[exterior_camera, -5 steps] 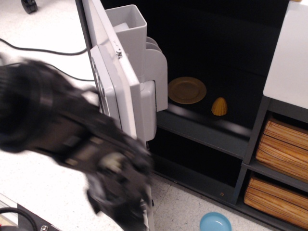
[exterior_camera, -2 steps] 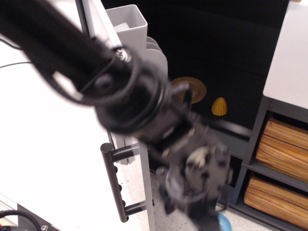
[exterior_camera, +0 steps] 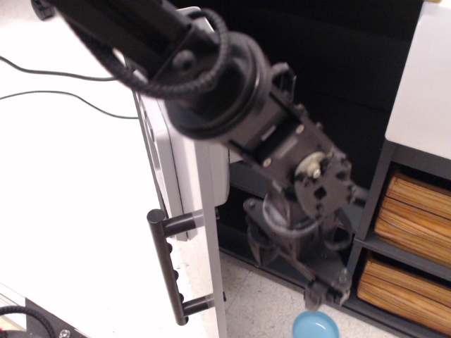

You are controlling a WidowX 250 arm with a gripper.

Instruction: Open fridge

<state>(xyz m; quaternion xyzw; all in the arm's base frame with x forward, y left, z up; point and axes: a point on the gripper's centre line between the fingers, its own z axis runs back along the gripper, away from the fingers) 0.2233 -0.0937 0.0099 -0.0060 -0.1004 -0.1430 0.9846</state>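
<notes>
Since the frame 0.4 s ago, the arm [exterior_camera: 211, 84] has been swung up and rightward; the plate and yellow item seen then on the fridge shelf are now blocked by it. The fridge [exterior_camera: 338, 70] fills the centre and top, its interior dark, w/ the door [exterior_camera: 184, 183] swung open toward the camera and seen nearly edge-on. The door's top is cut off by the arm and frame edge; the bottom runs out of view. The black bar handle [exterior_camera: 168, 267] is seen at lower left, upright, not touched by anything. At right, a shelf unit [exterior_camera: 412, 211] w/ wood-grain drawers is cropped by the frame edge. A blue bowl [exterior_camera: 316, 326] is partly cut off at the bottom.

The gripper [exterior_camera: 325, 287] hangs low in front of the fridge's lower shelf, just above the bowl. Fingers are dark against a dark background and blurred; spread can't be told. Nothing is seen held.
</notes>
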